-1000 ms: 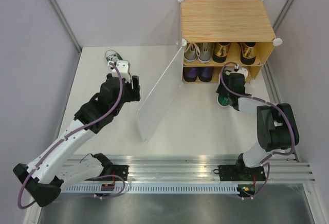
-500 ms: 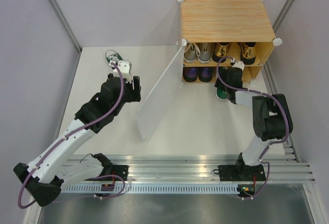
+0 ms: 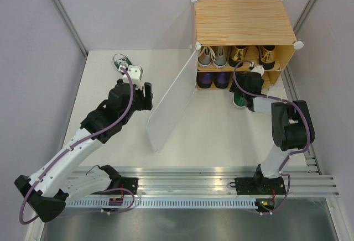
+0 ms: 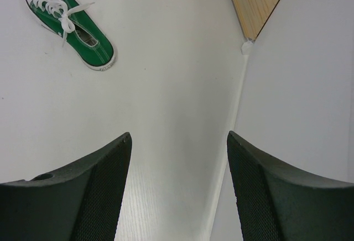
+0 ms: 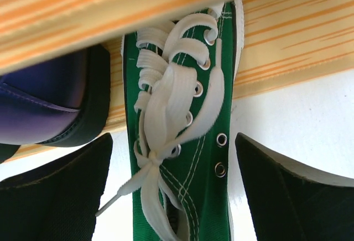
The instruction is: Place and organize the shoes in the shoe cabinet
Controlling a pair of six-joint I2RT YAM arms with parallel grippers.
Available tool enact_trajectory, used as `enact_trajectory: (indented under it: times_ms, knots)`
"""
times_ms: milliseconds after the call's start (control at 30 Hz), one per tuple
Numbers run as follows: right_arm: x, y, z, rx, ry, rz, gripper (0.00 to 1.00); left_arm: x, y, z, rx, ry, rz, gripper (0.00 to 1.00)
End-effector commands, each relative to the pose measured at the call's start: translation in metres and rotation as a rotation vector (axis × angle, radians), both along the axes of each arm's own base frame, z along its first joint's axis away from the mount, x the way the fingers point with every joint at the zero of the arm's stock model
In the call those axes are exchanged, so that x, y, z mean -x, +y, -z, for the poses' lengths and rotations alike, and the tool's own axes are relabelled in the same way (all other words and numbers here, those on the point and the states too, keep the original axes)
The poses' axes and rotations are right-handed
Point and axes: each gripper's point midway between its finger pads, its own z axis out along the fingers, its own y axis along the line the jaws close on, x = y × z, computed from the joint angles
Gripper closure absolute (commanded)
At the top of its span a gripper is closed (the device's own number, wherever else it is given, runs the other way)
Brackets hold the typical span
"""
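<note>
Green shoe (image 5: 202,183), toe hidden under the cabinet (image 5: 83,9) shelf, right pincer (image 5: 172,139) spread wide around it, left pincer (image 4: 178,136) spread wide above the bench (image 4: 166,58)

This is a robotics lab test cell rather than a lived-in room. A plain white tabletop (image 3: 210,136) is boxed in by bare pale grey wall panels (image 3: 33,58) joined by slanting grey metal struts (image 3: 62,14). Along the near edge runs a ribbed aluminium rail (image 3: 193,177) with a slotted white cable strip (image 3: 188,202) below it. A black-and-white left robot arm (image 3: 83,136) and a black-and-white right robot arm (image 3: 290,133) are bolted to that rail, with purple cables (image 3: 130,94) looped along them. The only household items look like props: a bamboo-grain wooden shoe cabinet with white corner connectors (image 3: 243,20) standing on the table with grey, gold and purple shoes in it, a green sneaker with white laces (image 4: 72,22) lying alone on the bare surface, and another at the right gripper.
</note>
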Motion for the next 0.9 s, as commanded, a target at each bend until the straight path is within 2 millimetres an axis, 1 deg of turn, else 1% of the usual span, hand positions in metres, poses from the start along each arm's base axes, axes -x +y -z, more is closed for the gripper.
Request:
enact_trajectory:
  times_ms: [0, 33, 67, 100, 133, 167, 200, 233, 267, 300, 333, 367, 400, 467, 533, 567, 633, 667, 700, 733, 867]
  knots:
    - [-0.012, -0.004, -0.039, -0.009, -0.112, 0.025, 0.05, 0.000, -0.002, -0.013, 0.002, -0.043, 0.030, 0.26]
    - [-0.010, -0.004, -0.040, -0.010, -0.111, 0.029, 0.05, 0.000, -0.002, -0.013, 0.002, -0.042, 0.034, 0.26]
    - [-0.008, -0.004, -0.048, -0.018, -0.128, 0.032, 0.05, 0.000, -0.003, -0.013, 0.002, -0.042, 0.035, 0.26]
    - [-0.003, -0.004, -0.046, -0.022, -0.122, 0.035, 0.05, 0.000, -0.003, -0.014, 0.004, -0.043, 0.037, 0.26]
    - [0.001, -0.004, -0.048, -0.027, -0.127, 0.035, 0.05, 0.000, -0.003, -0.013, 0.003, -0.041, 0.038, 0.26]
    - [0.004, -0.004, -0.058, -0.036, -0.151, 0.035, 0.05, 0.000, -0.004, -0.013, 0.005, -0.040, 0.042, 0.26]
    - [0.012, -0.004, -0.053, -0.040, -0.138, 0.035, 0.05, 0.000, -0.004, -0.013, 0.005, -0.040, 0.045, 0.26]
    - [0.015, -0.003, -0.056, -0.047, -0.147, 0.031, 0.05, 0.001, -0.005, -0.013, 0.006, -0.039, 0.048, 0.26]
    - [0.020, -0.002, -0.066, -0.053, -0.167, 0.029, 0.05, 0.001, -0.006, -0.013, 0.008, -0.038, 0.052, 0.26]
    - [0.027, -0.001, -0.062, -0.059, -0.158, 0.024, 0.05, 0.001, -0.006, -0.013, 0.011, -0.038, 0.054, 0.26]
    - [0.030, 0.000, -0.063, -0.064, -0.159, 0.021, 0.05, 0.001, -0.007, -0.013, 0.011, -0.036, 0.056, 0.26]
    - [0.035, 0.000, -0.069, -0.071, -0.166, 0.023, 0.05, 0.001, -0.007, -0.013, 0.011, -0.036, 0.057, 0.26]
    - [0.041, 0.000, -0.064, -0.072, -0.150, 0.023, 0.05, 0.002, -0.007, -0.013, 0.012, -0.037, 0.059, 0.26]
    - [0.050, 0.000, -0.066, -0.085, -0.141, 0.032, 0.05, 0.002, -0.007, -0.013, 0.013, -0.036, 0.062, 0.26]
    - [0.062, -0.001, -0.055, -0.097, -0.099, 0.054, 0.05, 0.002, -0.008, -0.012, 0.013, -0.033, 0.066, 0.26]
    - [0.066, 0.000, -0.055, -0.104, -0.095, 0.055, 0.05, 0.002, -0.009, -0.012, 0.014, -0.032, 0.069, 0.26]
    - [0.074, 0.008, -0.046, -0.106, -0.062, 0.029, 0.05, 0.002, -0.010, -0.012, 0.015, -0.030, 0.074, 0.26]
    - [0.077, 0.011, -0.045, -0.102, -0.058, 0.029, 0.05, 0.003, -0.011, -0.012, 0.017, -0.028, 0.080, 0.26]
    - [0.082, 0.013, -0.039, -0.097, -0.042, 0.028, 0.05, 0.003, -0.012, -0.012, 0.018, -0.028, 0.083, 0.26]
    - [0.084, 0.019, -0.036, -0.092, -0.036, 0.015, 0.05, 0.003, -0.012, -0.011, 0.018, -0.026, 0.086, 0.26]
    - [0.091, 0.020, -0.018, -0.076, 0.012, 0.037, 0.05, 0.003, -0.014, -0.010, 0.018, -0.021, 0.093, 0.26]
